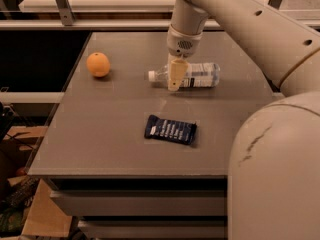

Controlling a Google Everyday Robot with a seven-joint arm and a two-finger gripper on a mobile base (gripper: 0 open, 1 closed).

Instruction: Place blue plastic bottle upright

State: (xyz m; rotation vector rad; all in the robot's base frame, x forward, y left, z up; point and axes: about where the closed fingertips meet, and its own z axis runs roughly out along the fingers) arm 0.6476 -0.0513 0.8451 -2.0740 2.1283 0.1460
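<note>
Arm angled down from above, gripper point(173, 83) at neck of lying blue plastic bottle point(201, 75), grip unclear

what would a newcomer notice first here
A bulky cream robot arm fills the right side, its gripper down at the neck end of a clear bluish plastic bottle lying on its side on the grey table. A round orange sits far left; a dark blue snack wrapper lies nearer the front.
</note>
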